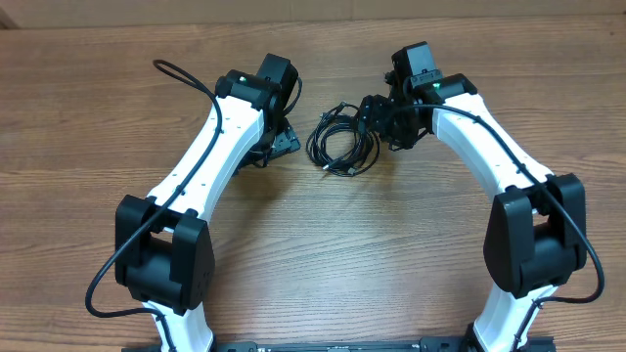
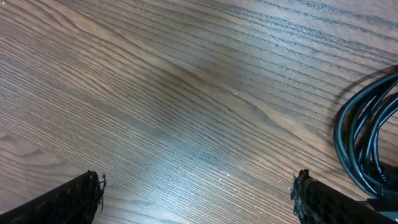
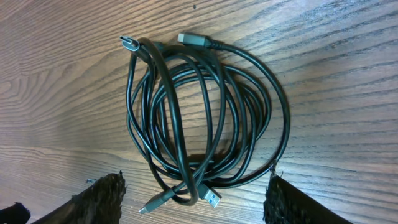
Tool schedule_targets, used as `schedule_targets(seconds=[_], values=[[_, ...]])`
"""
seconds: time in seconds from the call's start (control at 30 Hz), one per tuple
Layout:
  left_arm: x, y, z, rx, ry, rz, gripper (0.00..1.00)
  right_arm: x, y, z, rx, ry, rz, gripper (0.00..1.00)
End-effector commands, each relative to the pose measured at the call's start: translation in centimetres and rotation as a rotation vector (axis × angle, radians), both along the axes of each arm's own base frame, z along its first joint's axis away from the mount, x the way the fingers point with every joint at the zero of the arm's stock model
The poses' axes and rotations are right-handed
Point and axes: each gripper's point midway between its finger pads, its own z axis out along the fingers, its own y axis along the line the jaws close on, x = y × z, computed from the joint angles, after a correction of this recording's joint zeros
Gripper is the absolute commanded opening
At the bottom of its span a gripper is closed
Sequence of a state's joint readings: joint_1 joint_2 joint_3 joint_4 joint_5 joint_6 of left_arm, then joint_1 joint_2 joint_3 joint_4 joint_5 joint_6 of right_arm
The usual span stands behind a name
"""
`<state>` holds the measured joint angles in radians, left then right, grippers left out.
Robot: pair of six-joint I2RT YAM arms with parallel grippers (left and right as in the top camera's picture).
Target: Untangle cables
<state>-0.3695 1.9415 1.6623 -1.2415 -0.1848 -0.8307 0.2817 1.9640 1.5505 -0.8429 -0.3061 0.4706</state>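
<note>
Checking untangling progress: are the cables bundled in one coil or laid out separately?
Bundled. The cables lie in one overlapping coil on the table, loops crossing, plugs sticking out.

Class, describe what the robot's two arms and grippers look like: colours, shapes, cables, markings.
The left arm and right arm have curved white links joined by bulky black joint housings, with a thick black cable running along each. A small green light shows near the right wrist. The left gripper and right gripper have black, rough-textured fingers.

tangled cables lie on the table between left tool and right tool.
</note>
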Motion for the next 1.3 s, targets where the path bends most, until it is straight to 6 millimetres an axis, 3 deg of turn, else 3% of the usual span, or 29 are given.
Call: schedule_targets(seconds=[0.0, 0.1, 0.17, 0.23, 0.33, 0.6, 0.73, 0.83, 1.03, 1.17, 1.27], values=[[-0.1, 0.1, -0.7, 0.018, 0.016, -0.018, 1.00, 0.6, 0.1, 0.6, 0.002, -0.023, -0.002, 0.72], [0.0, -1.1, -0.8, -0.050, 0.021, -0.022, 1.00, 0.3, 0.6, 0.0, -0.002, -0.009, 0.009, 0.71], [-1.8, -3.0, -1.0, -0.162, 0.106, -0.043, 0.99, 0.1, 1.0, -0.6, -0.006, 0.003, 0.019, 0.68], [-2.4, -5.8, -0.8, -0.310, 0.145, -0.174, 1.00, 0.0, 1.3, -1.1, -0.010, 0.014, 0.026, 0.62], [-3.0, -7.8, -0.5, -0.380, 0.151, -0.338, 0.99, 0.4, 1.4, -1.2, -0.005, -0.001, 0.026, 0.57], [-2.8, -7.7, -0.8, -0.279, 0.124, -0.450, 0.99, 1.2, 1.7, -0.8, 0.006, -0.037, 0.026, 0.55], [-1.5, -7.5, -0.8, -0.251, 0.070, -0.452, 1.00, 1.0, 2.1, -1.0, 0.004, -0.032, 0.035, 0.46], [-1.5, -7.6, -0.8, -0.259, 0.069, -0.421, 0.99, 0.7, 2.6, -1.0, 0.004, -0.032, 0.047, 0.45], [-2.5, -9.2, -0.6, -0.323, 0.096, -0.449, 1.00, 0.9, 2.9, -0.9, 0.001, -0.046, 0.053, 0.45], [-2.9, -10.6, -0.4, -0.371, 0.091, -0.627, 1.00, 0.9, 2.7, -1.3, -0.015, -0.040, 0.047, 0.43], [-2.3, -10.4, -0.5, -0.341, 0.067, -0.650, 0.99, 0.8, 2.7, -1.7, -0.018, -0.032, 0.048, 0.35]])
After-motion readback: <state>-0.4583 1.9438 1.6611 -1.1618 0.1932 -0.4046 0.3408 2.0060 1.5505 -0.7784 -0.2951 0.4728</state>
